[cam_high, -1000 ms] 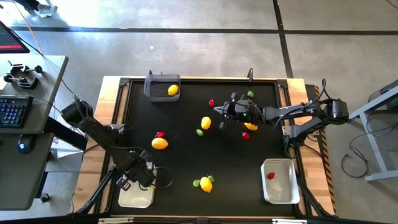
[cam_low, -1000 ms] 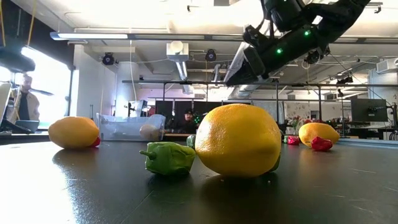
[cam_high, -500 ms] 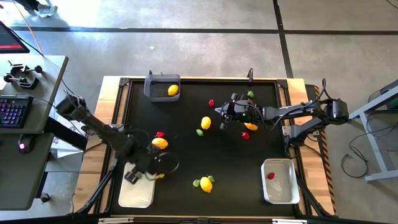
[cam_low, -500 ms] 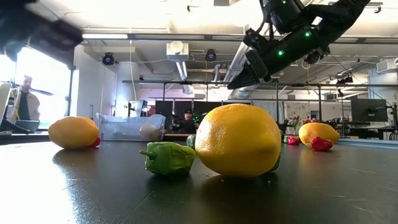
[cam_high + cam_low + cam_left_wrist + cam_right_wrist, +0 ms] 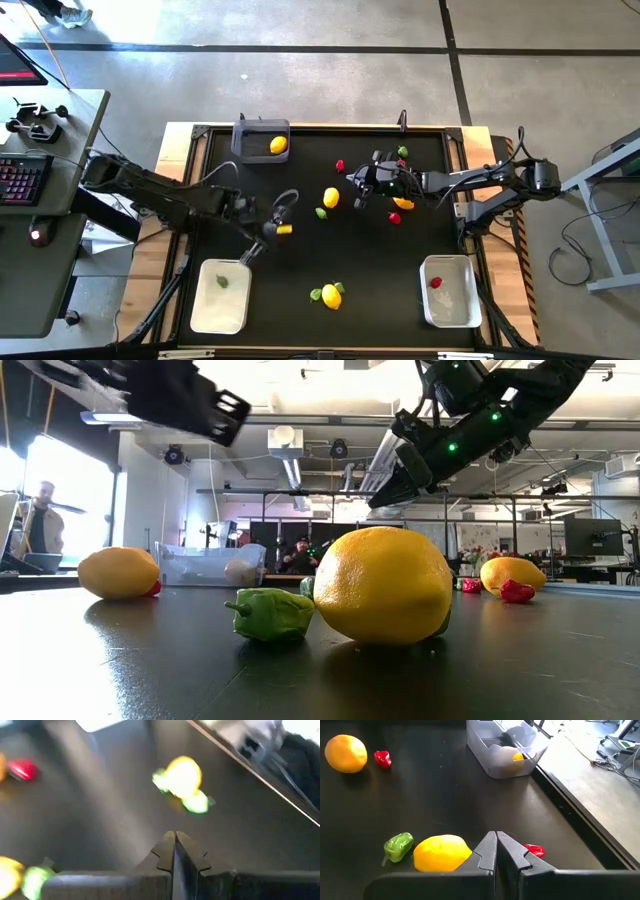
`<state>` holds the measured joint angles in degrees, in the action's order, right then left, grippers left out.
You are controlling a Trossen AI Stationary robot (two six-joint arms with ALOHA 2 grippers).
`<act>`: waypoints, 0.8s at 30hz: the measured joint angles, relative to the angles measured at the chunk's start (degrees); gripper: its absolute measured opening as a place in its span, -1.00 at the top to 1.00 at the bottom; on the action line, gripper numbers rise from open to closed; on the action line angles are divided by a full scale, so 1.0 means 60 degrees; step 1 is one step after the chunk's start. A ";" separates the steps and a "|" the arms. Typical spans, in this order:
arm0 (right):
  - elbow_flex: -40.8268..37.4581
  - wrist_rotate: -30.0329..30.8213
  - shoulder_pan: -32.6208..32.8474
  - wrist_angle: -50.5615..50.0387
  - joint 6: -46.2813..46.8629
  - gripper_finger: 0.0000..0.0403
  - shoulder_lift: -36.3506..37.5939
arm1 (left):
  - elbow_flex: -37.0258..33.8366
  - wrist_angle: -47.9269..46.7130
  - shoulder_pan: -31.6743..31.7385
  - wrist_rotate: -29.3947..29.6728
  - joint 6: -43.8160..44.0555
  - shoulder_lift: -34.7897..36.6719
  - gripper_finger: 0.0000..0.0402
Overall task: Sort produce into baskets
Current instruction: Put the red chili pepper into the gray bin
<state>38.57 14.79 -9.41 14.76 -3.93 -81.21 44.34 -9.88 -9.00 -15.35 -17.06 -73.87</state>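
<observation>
Lemon [image 5: 331, 196] lies long axis up-table; right end effector [image 5: 352, 191] closed beside it.

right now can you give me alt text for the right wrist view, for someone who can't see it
The right claw, its two dark fingers pressed shut, hangs over a black table just beside a yellow lemon and a green piece. Farther off are an orange fruit with a red piece next to it, and a translucent bin holding a yellow fruit.
</observation>
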 joint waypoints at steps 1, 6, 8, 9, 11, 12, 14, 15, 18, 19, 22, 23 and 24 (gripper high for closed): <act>0.0000 0.0000 -0.0016 -0.0003 -0.0003 1.00 0.0000 | -0.0187 0.0608 0.0182 -0.0076 0.0005 0.0002 1.00; 0.0000 0.0000 -0.0263 -0.0112 0.0182 1.00 0.0000 | -0.1300 0.3860 0.0876 -0.0338 0.0252 0.0002 1.00; 0.0000 0.0004 -0.0392 -0.0281 0.0401 1.00 0.0000 | -0.1725 0.4990 0.1120 -0.0451 0.0443 0.0000 1.00; 0.0000 0.0002 -0.0455 -0.0401 0.0551 1.00 0.0000 | -0.1921 0.5515 0.1230 -0.0458 0.0527 0.0000 1.00; 0.0000 0.0001 -0.0576 -0.0651 0.0875 1.00 0.0000 | -0.2314 0.6446 0.1445 -0.0465 0.0723 0.0004 1.00; 0.0000 0.0000 -0.0632 -0.0773 0.0997 1.00 0.0000 | -0.2494 0.6806 0.1538 -0.0464 0.0779 0.0004 1.00; 0.0000 0.0003 -0.0746 -0.1060 0.1329 1.00 0.0000 | -0.2825 0.7462 0.1736 -0.0463 0.0834 0.0004 1.00; 0.0000 0.0001 -0.0794 -0.1205 0.1516 1.00 0.0000 | -0.2972 0.7707 0.1837 -0.0462 0.0835 0.0004 1.00; 0.0000 0.0004 -0.0962 -0.1670 0.2223 1.00 0.0000 | -0.3292 0.7872 0.2149 -0.0437 0.0958 0.0004 1.00; 0.0000 0.0000 -0.1028 -0.1871 0.2475 1.00 0.0000 | -0.3394 0.7935 0.2244 -0.0434 0.1073 0.0004 1.00; 0.0000 0.0342 -0.1215 -0.2745 0.3283 1.00 0.0000 | -0.3738 0.8199 0.2492 -0.0426 0.1262 0.0004 1.00; 0.0000 0.0597 -0.1265 -0.3110 0.3563 1.00 0.0000 | -0.3843 0.8268 0.2564 -0.0426 0.1266 0.0004 1.00; 0.0000 0.0884 -0.1316 -0.3485 0.3846 1.00 0.0000 | -0.3947 0.8331 0.2647 -0.0426 0.1249 0.0004 1.00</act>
<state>38.57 20.09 -17.31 -6.15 19.15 -81.21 20.66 40.10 6.88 -17.91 -9.57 -73.84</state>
